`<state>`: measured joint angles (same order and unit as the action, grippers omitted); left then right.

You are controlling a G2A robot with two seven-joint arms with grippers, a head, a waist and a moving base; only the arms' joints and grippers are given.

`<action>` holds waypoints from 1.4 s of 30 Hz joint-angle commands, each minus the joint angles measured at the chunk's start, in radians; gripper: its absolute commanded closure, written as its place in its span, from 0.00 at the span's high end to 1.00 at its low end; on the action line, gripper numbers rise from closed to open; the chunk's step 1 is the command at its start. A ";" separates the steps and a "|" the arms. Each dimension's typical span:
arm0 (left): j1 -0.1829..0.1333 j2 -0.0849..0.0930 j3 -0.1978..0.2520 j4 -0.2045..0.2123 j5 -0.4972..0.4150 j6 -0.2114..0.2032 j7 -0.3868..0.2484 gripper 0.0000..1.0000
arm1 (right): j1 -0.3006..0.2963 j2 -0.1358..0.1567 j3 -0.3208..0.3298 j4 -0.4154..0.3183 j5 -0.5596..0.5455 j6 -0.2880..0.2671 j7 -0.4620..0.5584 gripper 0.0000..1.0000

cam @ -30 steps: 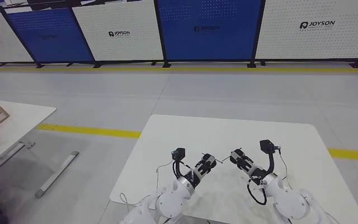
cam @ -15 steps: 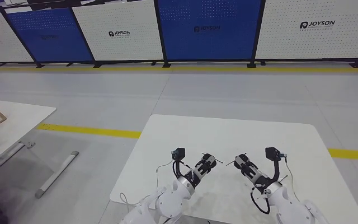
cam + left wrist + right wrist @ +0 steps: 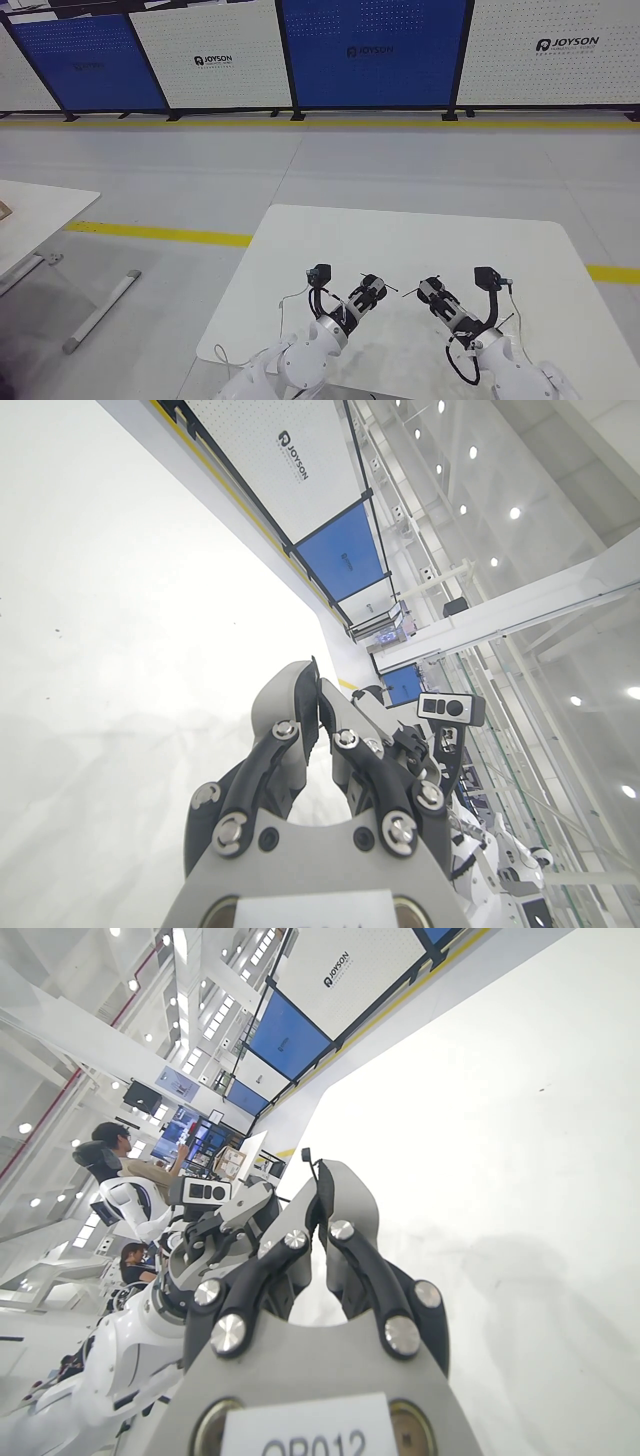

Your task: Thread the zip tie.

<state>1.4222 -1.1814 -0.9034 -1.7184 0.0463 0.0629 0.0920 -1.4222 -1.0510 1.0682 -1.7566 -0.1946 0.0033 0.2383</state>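
- As the right gripper [image 3: 320,1170] clamps down on a black zip tie [image 3: 306,1156], the tie's small square head pokes out just past the fingertips, and its strap runs back between the pressed pads.
- The left gripper [image 3: 316,672] hangs just beside the right one and is angled toward it, with a gap between the two tips. Its fingers are squeezed together.
- A dark sliver [image 3: 390,288] juts from the left gripper's tip in the top view, too small to say whether it is the tie's tail.
- By its look the tie is feather-light thin plastic: springy along its length, flimsy sideways, and smooth enough to slide out of a loose pinch.
- A hold close behind the head would likely keep the slot steady. The tail probably wants a pinch near its tip, so that little free length can bend away from the slot.
- Beneath both grippers lies a white table [image 3: 400,235], matte and flat, with a few dark specks.
- Ahead of the fingertips, past the table's far edge, a grey floor [image 3: 400,165] crossed by a yellow line [image 3: 150,233] runs to a row of blue and white perforated panels [image 3: 370,50].
- A second table [image 3: 40,215] stands well out on the left gripper's outer side.
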 commanded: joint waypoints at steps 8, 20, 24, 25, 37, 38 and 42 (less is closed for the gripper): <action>0.000 0.000 0.000 0.000 0.000 0.000 0.000 0.00 | -0.021 -0.018 -0.009 0.054 -0.013 -0.114 -0.128 0.00; 0.000 0.000 0.000 0.000 0.000 0.000 0.000 0.00 | -0.029 -0.025 -0.014 0.056 -0.035 -0.142 -0.159 0.00; 0.000 0.000 0.000 0.000 0.000 0.000 0.000 0.00 | -0.025 -0.037 -0.040 0.066 -0.091 -0.127 -0.221 0.00; 0.000 0.000 0.000 0.000 0.000 0.000 0.000 0.00 | -0.026 -0.040 -0.049 0.067 -0.103 -0.124 -0.237 0.00; 0.000 0.000 0.000 0.000 0.000 0.000 0.000 0.00 | -0.034 -0.057 -0.086 0.070 -0.183 -0.098 -0.340 0.00; 0.000 0.000 0.000 0.000 0.000 0.000 0.000 0.00 | -0.034 -0.057 -0.086 0.070 -0.183 -0.098 -0.340 0.00; 0.000 0.000 0.000 0.000 0.000 0.000 0.000 0.00 | -0.043 -0.060 -0.066 0.069 -0.158 -0.108 -0.329 0.00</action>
<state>1.4222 -1.1814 -0.9034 -1.7184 0.0463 0.0629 0.0920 -1.4618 -1.1104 0.9969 -1.6872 -0.3556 -0.1016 -0.0926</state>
